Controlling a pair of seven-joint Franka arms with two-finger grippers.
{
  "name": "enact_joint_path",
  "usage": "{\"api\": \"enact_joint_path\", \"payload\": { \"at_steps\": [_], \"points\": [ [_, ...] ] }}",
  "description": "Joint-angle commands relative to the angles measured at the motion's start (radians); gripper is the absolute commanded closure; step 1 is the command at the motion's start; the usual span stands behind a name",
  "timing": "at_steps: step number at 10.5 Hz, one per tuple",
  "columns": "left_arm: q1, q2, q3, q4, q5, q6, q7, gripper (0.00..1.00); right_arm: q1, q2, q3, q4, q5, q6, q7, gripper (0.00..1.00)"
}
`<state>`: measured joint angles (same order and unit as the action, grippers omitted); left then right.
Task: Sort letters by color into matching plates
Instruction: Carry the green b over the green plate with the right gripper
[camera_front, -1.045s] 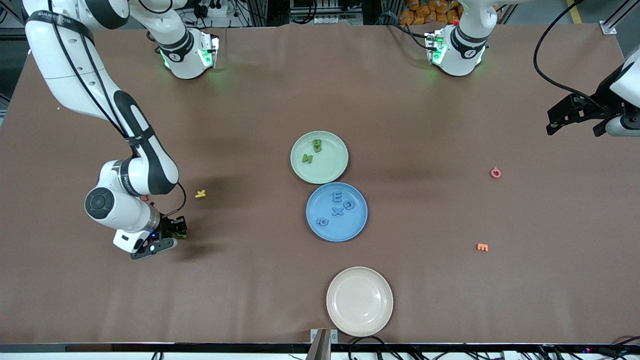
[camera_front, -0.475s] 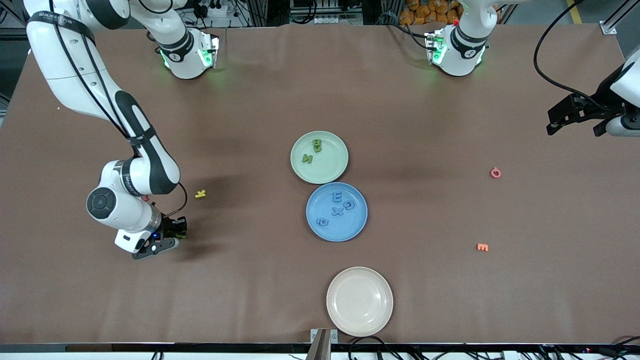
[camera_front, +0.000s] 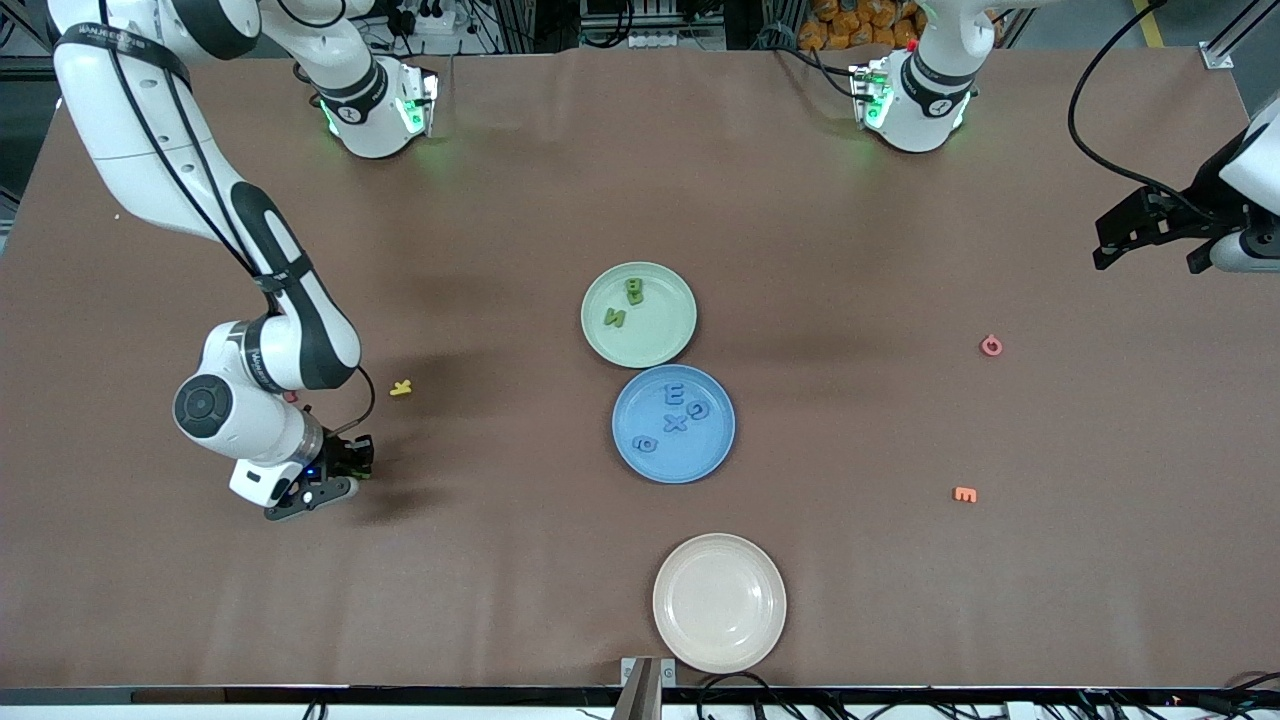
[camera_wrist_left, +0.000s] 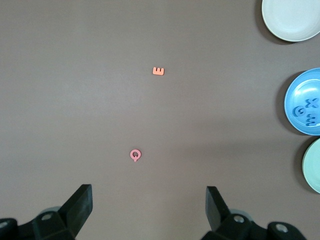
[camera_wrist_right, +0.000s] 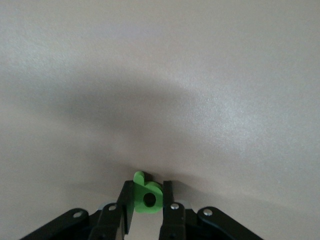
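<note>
A green letter (camera_wrist_right: 146, 196) sits pinched between the fingers of the right gripper (camera_front: 345, 470), low at the table toward the right arm's end, nearer the front camera than the yellow letter (camera_front: 401, 387). The green plate (camera_front: 668, 340) holds 2 green letters (camera_front: 624, 304); touching it on its nearer side, the blue plate (camera_front: 710, 452) holds 4 blue letters (camera_front: 676, 413). The left gripper (camera_wrist_left: 150, 205) hangs wide open over the left arm's end, above a pink letter (camera_front: 991, 345); an orange letter (camera_front: 965, 494) lies nearer the camera.
</note>
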<state>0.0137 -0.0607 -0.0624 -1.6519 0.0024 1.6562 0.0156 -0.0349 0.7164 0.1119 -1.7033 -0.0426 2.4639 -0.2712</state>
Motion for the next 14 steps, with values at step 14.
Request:
{"api": "enact_joint_path", "payload": {
  "at_steps": [14],
  "points": [
    [0.005, -0.002, 0.003, 0.003, -0.018, -0.006, 0.033, 0.00, 0.226, -0.118, 0.207, 0.004, 0.018, -0.197, 0.676, 1.00]
  ]
}}
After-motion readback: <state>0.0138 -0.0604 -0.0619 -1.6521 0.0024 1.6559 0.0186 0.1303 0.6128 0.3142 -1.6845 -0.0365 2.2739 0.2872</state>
